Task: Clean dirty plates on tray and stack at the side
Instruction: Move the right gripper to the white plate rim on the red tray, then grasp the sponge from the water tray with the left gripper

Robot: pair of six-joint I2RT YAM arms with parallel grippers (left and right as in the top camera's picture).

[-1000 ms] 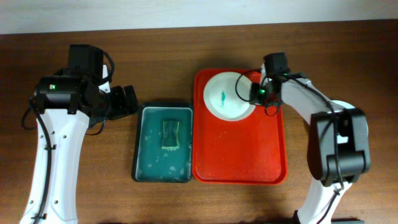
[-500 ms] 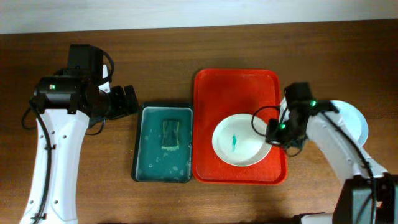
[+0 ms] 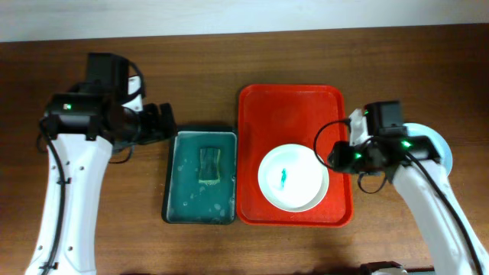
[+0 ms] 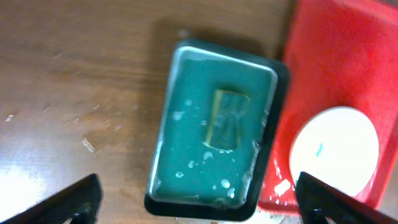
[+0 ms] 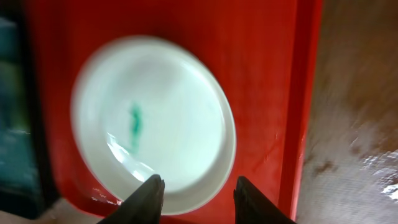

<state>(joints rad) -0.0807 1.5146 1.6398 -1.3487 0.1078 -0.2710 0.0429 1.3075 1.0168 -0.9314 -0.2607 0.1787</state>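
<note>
Right claw (image 5: 196,199) half-spread, pinching nothing, over dirty plate (image 3: 293,177) rim; plate flat on tray (image 3: 290,114), smear up, probably parked near basin (image 3: 183,205) for wiping. Left claw (image 3: 157,122) spread wide, likely sponge (image 3: 209,165) next. Second plate (image 3: 445,149) on counter (image 3: 229,61) beside tray: stack spot, I'd guess

Bare tray (image 3: 290,114) floor beyond plate (image 3: 293,177)

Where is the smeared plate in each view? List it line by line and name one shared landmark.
Overhead: the smeared plate lies right of centre, in the lower half of the red tray.
Left wrist: low at the right side, on the tray.
Right wrist: fills the left and centre of the picture, on the tray.
Shared landmark: the red tray, under the plate in all three.
</note>
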